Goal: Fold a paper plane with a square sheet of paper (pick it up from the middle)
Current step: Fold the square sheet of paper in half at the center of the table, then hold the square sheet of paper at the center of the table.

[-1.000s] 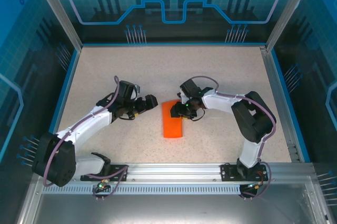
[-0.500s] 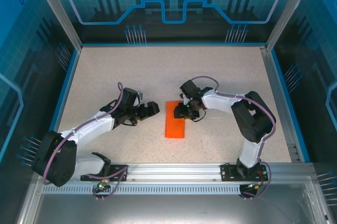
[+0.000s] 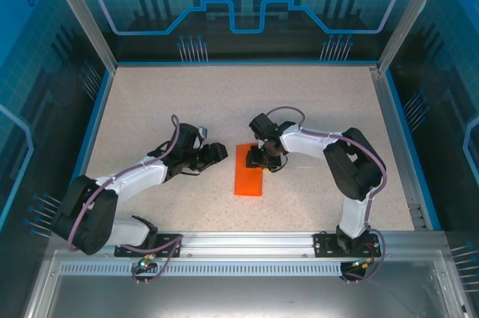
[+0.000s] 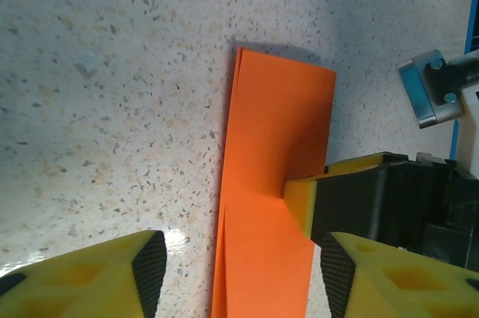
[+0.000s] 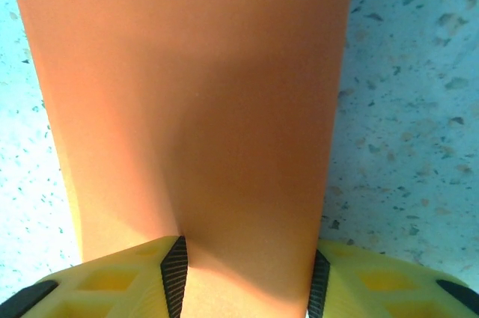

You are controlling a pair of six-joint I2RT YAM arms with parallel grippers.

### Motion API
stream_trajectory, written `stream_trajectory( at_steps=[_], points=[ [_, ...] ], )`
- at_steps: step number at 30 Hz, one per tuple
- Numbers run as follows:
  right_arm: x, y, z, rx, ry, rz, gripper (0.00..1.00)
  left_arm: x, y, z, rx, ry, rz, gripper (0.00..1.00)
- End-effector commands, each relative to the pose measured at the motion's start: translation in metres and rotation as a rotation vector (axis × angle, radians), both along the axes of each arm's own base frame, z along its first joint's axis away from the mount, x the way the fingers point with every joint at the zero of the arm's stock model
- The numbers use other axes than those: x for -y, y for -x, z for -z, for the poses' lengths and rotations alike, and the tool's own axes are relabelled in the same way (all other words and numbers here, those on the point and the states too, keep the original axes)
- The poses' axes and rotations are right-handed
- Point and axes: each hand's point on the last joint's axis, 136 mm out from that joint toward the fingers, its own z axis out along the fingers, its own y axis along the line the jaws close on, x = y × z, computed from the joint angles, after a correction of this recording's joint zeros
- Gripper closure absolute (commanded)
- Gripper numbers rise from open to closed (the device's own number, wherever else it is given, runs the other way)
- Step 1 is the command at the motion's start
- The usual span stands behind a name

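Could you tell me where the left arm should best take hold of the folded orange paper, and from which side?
Probably the long left edge of the folded orange paper, around mid-length, approached from the left. The strip lies flat, its layered edges face the left gripper, and the right gripper occupies the far end.

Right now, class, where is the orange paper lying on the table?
In the top view the orange paper lies folded near the table's middle, the left gripper just beside it and the right gripper on its far end.

Orange folded paper [image 3: 249,171] — narrow strip, flat mid-table.
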Motion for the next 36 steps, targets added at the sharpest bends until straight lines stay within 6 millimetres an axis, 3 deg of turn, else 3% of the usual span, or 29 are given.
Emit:
stream_trajectory(
  at_steps=[1,8,36],
  points=[
    [0.033,0.018,0.031,-0.092,0.191,0.032,0.53,0.021,-0.007,-0.013,0.015,0.076,0.061,0.44],
    [0.032,0.023,0.039,-0.108,0.241,0.004,0.49,0.033,-0.01,-0.004,-0.024,0.108,0.082,0.54],
    [0.042,0.034,0.065,-0.122,0.353,0.026,0.46,0.05,-0.005,0.019,-0.12,0.103,0.117,0.74]
  ],
)
